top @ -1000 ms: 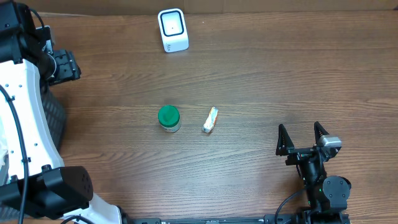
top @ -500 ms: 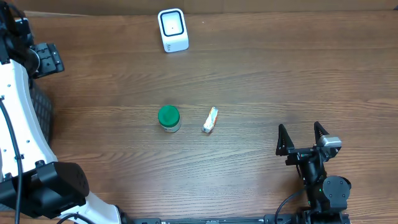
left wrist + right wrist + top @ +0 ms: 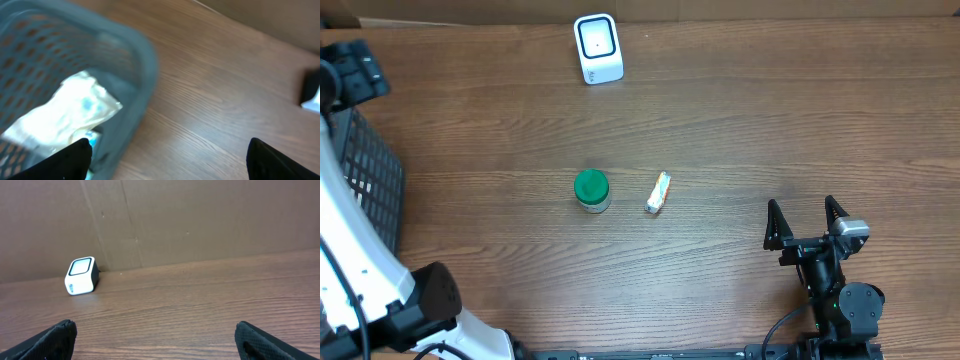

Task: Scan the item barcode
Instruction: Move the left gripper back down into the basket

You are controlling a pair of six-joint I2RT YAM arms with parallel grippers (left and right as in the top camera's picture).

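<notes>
Green-lidded jar (image 3: 591, 189) and white packet (image 3: 659, 193) rest on the surface (image 3: 740, 120), I think not yet scanned; the scanner (image 3: 598, 47) stands at its far edge. My left gripper (image 3: 167, 157) and right gripper (image 3: 804, 226) stand apart, empty.

Left arm (image 3: 365, 262): a broad white shell with thin black cables (image 3: 342, 285) running along it, a rounded black joint housing (image 3: 420, 300) at its foot and a black block (image 3: 358, 78) at its far end. Right arm (image 3: 860, 305): black throughout, with a round joint, a small grey block (image 3: 848, 230) near the wrist and a black cable (image 3: 778, 330) looping from its base. The right gripper (image 3: 800, 203) carries two slim, pointed black fingers (image 3: 772, 225). Seen close from the wrist cameras, the left fingertips (image 3: 75, 157) and right fingertips (image 3: 260, 340) are matt black wedges.
</notes>
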